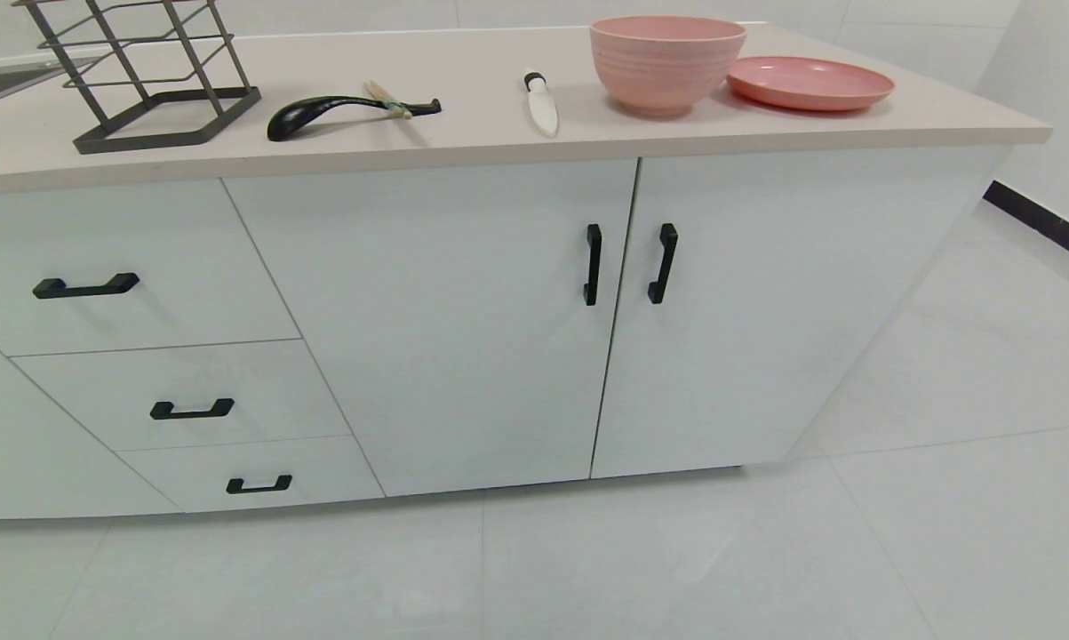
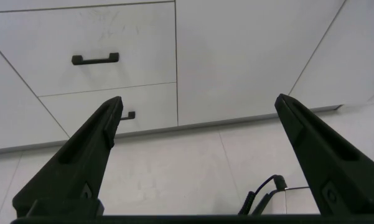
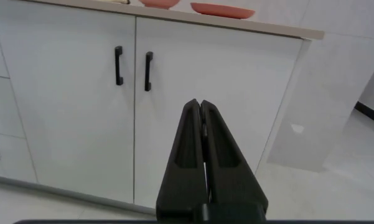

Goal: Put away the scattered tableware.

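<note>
On the beige countertop lie a black ladle, a pair of wooden chopsticks crossing its handle, and a white knife. A pink bowl stands to the right of them, with a pink plate beside it; the plate also shows in the right wrist view. My left gripper is open, low in front of the drawers. My right gripper is shut with nothing in it, facing the cabinet doors.
A black wire rack stands at the counter's left end. Below are three drawers with black handles and two cabinet doors with vertical handles. Pale tiled floor spreads in front and to the right.
</note>
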Available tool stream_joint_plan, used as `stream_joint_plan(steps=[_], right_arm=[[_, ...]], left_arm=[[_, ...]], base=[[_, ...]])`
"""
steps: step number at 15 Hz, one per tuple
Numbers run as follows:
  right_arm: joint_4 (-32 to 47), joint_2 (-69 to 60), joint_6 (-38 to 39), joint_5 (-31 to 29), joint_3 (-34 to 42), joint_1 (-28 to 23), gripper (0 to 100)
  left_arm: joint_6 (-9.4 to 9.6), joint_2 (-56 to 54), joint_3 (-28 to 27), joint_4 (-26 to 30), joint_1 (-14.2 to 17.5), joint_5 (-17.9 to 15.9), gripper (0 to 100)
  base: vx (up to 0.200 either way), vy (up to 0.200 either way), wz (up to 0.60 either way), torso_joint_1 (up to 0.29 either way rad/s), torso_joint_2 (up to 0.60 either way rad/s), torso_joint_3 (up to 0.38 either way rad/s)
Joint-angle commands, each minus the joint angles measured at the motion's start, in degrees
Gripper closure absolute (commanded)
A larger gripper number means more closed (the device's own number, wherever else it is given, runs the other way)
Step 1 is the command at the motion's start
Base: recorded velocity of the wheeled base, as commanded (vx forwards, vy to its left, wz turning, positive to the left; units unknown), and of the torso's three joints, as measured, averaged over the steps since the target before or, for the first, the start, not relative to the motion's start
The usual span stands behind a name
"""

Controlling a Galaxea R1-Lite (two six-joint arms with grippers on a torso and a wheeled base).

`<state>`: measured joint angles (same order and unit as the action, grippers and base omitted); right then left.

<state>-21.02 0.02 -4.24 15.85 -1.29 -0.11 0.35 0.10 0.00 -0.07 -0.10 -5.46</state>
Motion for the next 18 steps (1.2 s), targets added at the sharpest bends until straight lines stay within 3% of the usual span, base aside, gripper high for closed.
stream_joint_plan(steps=[1,2,4,6,12,13,18], right_arm=[[6.16,3.67,-0.42,2.17,-6.79,-1.65,100],[8.10,6.66,-0.50,4.02,-9.96,-3.14,0],[8.10,16.50,-1.65,11.49,-13.82,-6.22,0],[5.64,28.19,-4.72,13.86,-14.00,-5.25,0],[-4.38,52.09,-5.78,16.23,-13.74,5.91,0],[-7.55,58.25,-5.69,16.41,-13.91,10.39,0],[-9.75,66.77,-5.87,18.78,-20.15,12.33,0]], left_arm=[[0.00,0.08,0.00,-0.01,0.01,0.01,0],[0.00,0.08,0.00,-0.01,0.01,0.01,0],[0.00,0.08,0.00,-0.01,0.01,0.01,0],[0.00,0.08,0.00,-0.01,0.01,0.01,0],[0.00,0.08,0.00,-0.01,0.01,0.01,0],[0.00,0.08,0.00,-0.01,0.01,0.01,0],[0.00,0.08,0.00,-0.01,0.01,0.01,0]], base=[[0.000,0.000,0.00,0.000,0.00,0.000],[0.000,0.000,0.00,0.000,0.00,0.000],[0.000,0.000,0.00,0.000,0.00,0.000],[0.000,0.000,0.00,0.000,0.00,0.000],[0.000,0.000,0.00,0.000,0.00,0.000],[0.000,0.000,0.00,0.000,0.00,0.000],[0.000,0.000,0.00,0.000,0.00,0.000]])
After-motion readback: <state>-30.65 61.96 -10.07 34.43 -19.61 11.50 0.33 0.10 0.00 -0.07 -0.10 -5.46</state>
